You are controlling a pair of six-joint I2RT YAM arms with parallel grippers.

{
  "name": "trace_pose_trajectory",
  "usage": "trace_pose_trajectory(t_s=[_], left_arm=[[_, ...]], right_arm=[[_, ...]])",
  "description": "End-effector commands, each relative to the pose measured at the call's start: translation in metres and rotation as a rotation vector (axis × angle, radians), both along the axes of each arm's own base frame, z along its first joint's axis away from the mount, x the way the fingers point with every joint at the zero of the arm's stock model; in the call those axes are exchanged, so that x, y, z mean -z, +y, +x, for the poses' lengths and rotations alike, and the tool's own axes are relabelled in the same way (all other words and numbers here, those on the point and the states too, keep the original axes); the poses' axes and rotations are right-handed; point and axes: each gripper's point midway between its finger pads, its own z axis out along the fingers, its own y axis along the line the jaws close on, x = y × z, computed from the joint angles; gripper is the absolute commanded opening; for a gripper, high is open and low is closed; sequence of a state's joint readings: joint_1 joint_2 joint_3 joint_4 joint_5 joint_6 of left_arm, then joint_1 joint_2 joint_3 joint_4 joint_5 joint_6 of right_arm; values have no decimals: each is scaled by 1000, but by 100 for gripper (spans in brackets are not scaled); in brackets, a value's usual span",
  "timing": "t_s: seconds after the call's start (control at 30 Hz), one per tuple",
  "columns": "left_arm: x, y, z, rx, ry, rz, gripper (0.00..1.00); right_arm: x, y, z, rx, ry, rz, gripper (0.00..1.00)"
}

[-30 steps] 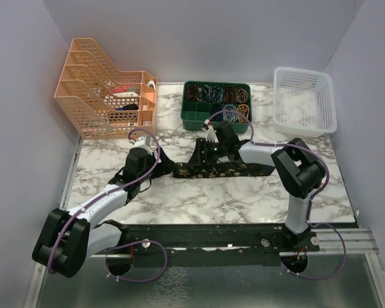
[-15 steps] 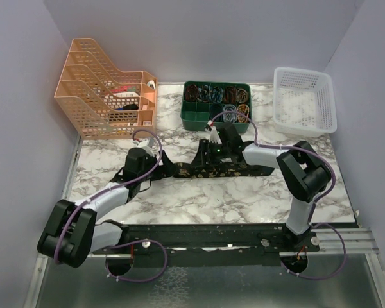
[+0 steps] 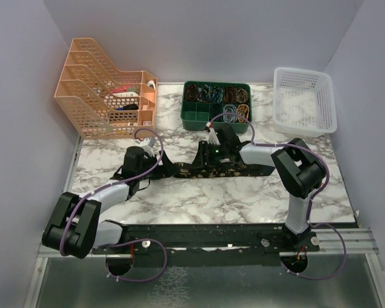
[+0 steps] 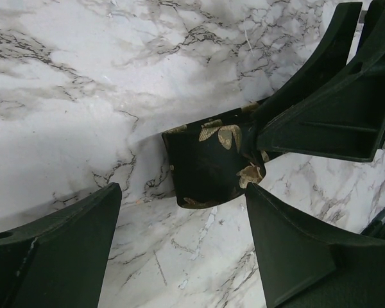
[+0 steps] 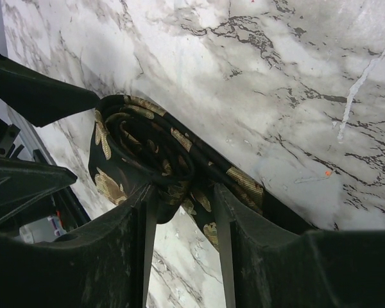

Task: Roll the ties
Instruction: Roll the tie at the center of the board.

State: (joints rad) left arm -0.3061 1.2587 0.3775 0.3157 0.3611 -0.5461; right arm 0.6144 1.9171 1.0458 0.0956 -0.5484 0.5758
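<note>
Since the right tool [image 5: 183, 189] has one finger at the edge of the coiled end of the tie [image 5: 138, 144] and the other over the flat part beside it, I'd call this mid-roll: a few turns are wound and most of the length isn't. The left tool [image 4: 183, 192] sits spread wide at 9 o'clock of that coil, one finger on each side of it, and as far as I can see it isn't touching.

The tie lies about mid-surface [image 3: 244, 199]. The coil is at its 9 o'clock end, and the flat part runs toward 3 o'clock alongside the right arm.

My guess for the next move is to tip the coil over toward 3 o'clock while keeping it tight. The left tool probably has to pin it whenever the right one regrips, or it'll spring loose.

Room-wise, the two tools are almost nose to nose, so it's crowded there. The green tray [image 3: 205, 122] is near at 12 o'clock of the right tool. The orange rack [image 3: 106, 96] at 10 o'clock and the white basket [image 3: 305, 99] at 2 o'clock are well apart. Bare marble opens up toward 6 o'clock.
</note>
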Motion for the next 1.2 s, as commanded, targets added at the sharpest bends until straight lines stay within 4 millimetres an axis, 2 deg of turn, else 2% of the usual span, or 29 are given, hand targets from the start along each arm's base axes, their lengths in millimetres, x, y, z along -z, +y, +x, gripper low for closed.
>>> trace_pose_trajectory(t_s=[0.0, 0.27, 0.63, 0.93, 1.17], left_arm=[[-11, -8, 6, 53, -47, -33, 79], [-8, -19, 9, 90, -27, -83, 76], [-5, -29, 18, 62, 50, -165, 74], [13, -29, 15, 32, 132, -179, 68], [18, -29, 14, 9, 164, -188, 63]], right_arm=[[5, -2, 5, 19, 3, -31, 44], [18, -8, 4, 44, 16, -69, 43], [20, -9, 4, 40, 14, -77, 42], [19, -8, 4, 37, 13, -71, 42], [19, -8, 4, 38, 14, -72, 42]])
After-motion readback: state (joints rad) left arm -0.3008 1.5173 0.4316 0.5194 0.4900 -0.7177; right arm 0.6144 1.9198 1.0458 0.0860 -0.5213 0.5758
